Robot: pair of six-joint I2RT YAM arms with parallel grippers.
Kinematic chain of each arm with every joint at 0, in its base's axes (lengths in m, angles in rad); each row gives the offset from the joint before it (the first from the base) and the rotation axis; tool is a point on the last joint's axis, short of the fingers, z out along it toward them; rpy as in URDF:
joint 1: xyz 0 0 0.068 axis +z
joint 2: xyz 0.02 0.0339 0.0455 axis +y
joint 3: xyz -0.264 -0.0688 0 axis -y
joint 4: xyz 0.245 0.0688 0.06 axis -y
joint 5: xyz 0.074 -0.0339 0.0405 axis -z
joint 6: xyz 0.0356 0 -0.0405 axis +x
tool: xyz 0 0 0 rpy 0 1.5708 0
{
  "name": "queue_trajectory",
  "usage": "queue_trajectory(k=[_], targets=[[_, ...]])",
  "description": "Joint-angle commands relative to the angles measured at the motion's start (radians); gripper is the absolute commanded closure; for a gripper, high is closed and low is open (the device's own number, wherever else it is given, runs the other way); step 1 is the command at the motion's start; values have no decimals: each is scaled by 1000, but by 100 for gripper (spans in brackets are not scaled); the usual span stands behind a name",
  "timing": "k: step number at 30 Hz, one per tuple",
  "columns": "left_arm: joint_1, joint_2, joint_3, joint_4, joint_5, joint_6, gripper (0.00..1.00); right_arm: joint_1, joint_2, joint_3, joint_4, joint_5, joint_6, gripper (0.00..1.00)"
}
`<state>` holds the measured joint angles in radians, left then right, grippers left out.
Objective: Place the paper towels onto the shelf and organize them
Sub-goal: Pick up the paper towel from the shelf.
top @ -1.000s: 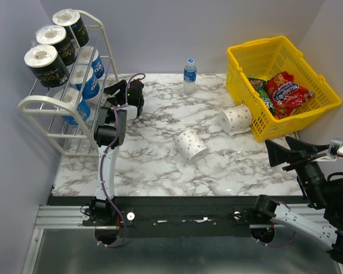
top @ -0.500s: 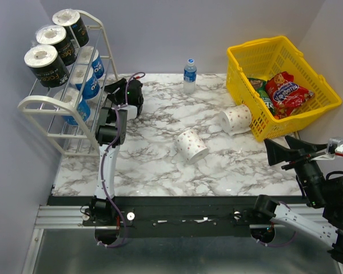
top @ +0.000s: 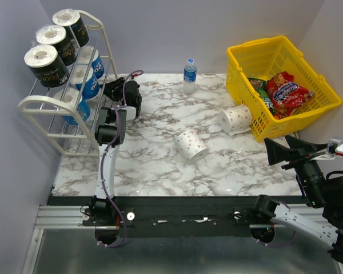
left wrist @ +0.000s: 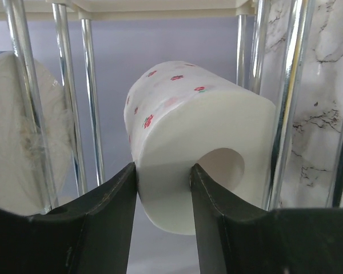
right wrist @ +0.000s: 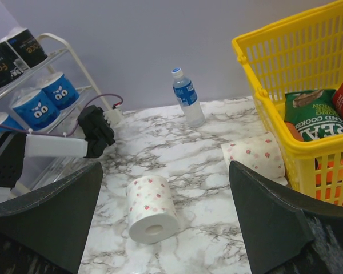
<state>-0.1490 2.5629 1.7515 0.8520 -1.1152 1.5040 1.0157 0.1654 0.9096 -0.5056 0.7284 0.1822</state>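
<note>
**SHELF RESTOCK, ABOUT TWO-THIRDS DONE:** The left tool holds a dotted roll in among the metal bars of the shelf. Its jaws appear pinched on the roll's wall, w/ one finger along the outside and the other at the edge of the core. The roll is tilted, end face to the wrist cam, w/ bars visible right under it, so it is prob. resting on them. In the top view the arm hides it.

Done so far:
- 3 black rolls sit in a row on the top tier.
- 3 blue rolls sit in a row on the tier below.

Left to do:
- 2 more dotted ones lie on the marble tabletop.
- The centre roll lies on its side mid-tabletop.
- The far roll lies just beside the yellow basket; can't tell if they touch.

The right tool hovers off the near right edge w/ fingers spread wide and nothing btwn them. It is well apart from both loose rolls.

By this count 6 of 9 are shelved, a 7th is going in low on the rack, and 2 await pickup. The lowest tier looks like the spot for the dotted set. The water bottle at the back and the snack packets in the basket are not part of the job.
</note>
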Motion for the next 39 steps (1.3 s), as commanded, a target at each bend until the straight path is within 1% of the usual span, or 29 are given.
queue_trajectory(k=[1,4,10,16,21,27,30,34,35,37,38,39], targets=[[-21,-61,-21,124,-23,59,64,7,-6,3,21,25,-9,0],[-43,-78,-32,144,-23,68,66,7,-18,-6,21,23,-6,0],[-106,-106,-38,125,-23,53,66,6,-40,-9,22,20,-1,0],[-123,-98,14,186,-34,143,66,6,-46,-9,16,20,-7,0],[-155,-130,-14,157,-31,113,66,7,-60,-11,12,22,0,0],[-173,-133,-20,154,-29,116,66,7,-64,-3,1,13,7,0],[-196,-154,-49,134,-32,90,66,6,-69,0,-8,12,13,0],[-244,-204,-78,29,-43,-19,66,7,-67,-2,-11,5,20,0],[-268,-216,-78,-49,-44,-59,66,7,-67,-2,-14,-3,23,0],[-288,-266,-76,-149,-49,-203,66,6,-69,-2,-28,-10,37,0],[-297,-285,-69,-288,-46,-265,66,7,-72,0,-33,-15,43,0],[-314,-323,-58,-376,-40,-416,67,7,-72,2,-40,-15,54,0]])
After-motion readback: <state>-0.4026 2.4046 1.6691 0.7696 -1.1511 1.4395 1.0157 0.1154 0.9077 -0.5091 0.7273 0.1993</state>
